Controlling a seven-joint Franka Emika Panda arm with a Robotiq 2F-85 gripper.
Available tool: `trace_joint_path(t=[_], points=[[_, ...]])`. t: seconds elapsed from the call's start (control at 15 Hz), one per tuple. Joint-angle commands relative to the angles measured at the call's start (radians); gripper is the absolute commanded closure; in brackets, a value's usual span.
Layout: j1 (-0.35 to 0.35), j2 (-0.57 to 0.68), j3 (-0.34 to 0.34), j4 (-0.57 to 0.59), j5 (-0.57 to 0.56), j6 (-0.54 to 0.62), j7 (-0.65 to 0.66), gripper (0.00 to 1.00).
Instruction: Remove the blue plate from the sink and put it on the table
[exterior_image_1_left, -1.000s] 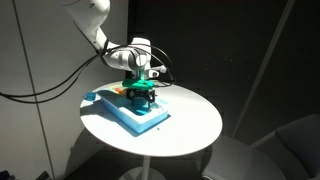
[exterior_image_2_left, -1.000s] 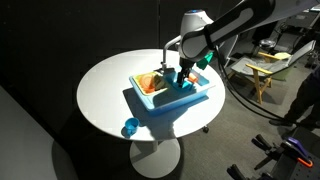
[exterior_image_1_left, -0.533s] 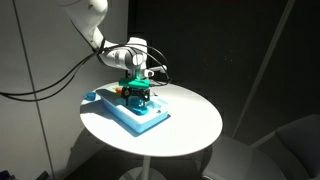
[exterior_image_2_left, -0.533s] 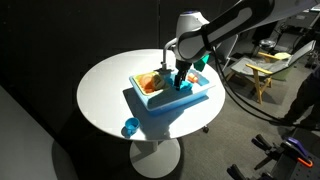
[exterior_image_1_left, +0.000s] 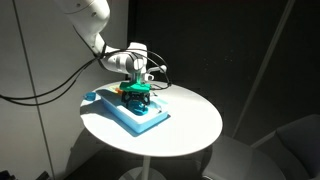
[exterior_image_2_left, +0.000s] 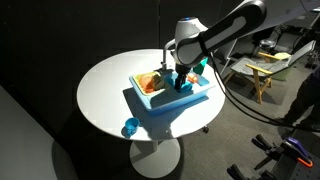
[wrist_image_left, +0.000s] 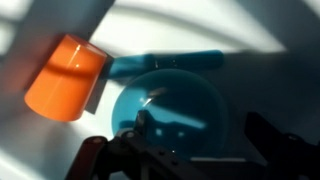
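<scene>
**Item:** The blue plate lies flat on the pale floor of the sink (exterior_image_2_left: 163, 112), directly beneath the wrist camera. It is small, round and glossy. An orange cup-like item (wrist_image_left: 65, 78) lies just beside it, and a blue bar-shaped piece (wrist_image_left: 168, 64) sits at its far edge.

**Handling, as judged:** It is likely light, rigid moulded plastic, not fragile but slick. The rim is the only purchase, best taken on the side away from the orange item. The rim's height cannot be made out in the wrist view, which is dim and crossed by shadow.

**End effector:** The end effector (wrist_image_left: 190, 160) has its jaws spread wide. It is poised low over the plate with nothing between the fingers (wrist_image_left: 100, 158).

**Surroundings:** The sink rests on the round white bench (exterior_image_2_left: 100, 90), which has bare surface around it for set-down.
</scene>
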Motion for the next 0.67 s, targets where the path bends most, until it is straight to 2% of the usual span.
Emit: trace_joint_path(t=[0.0, 0.6], points=[[0.030, 0.032, -0.043, 0.053, -0.074, -0.008, 0.022, 0.00], [0.083, 0.016, -0.101, 0.049, -0.227, 0.035, 0.071, 0.00]])
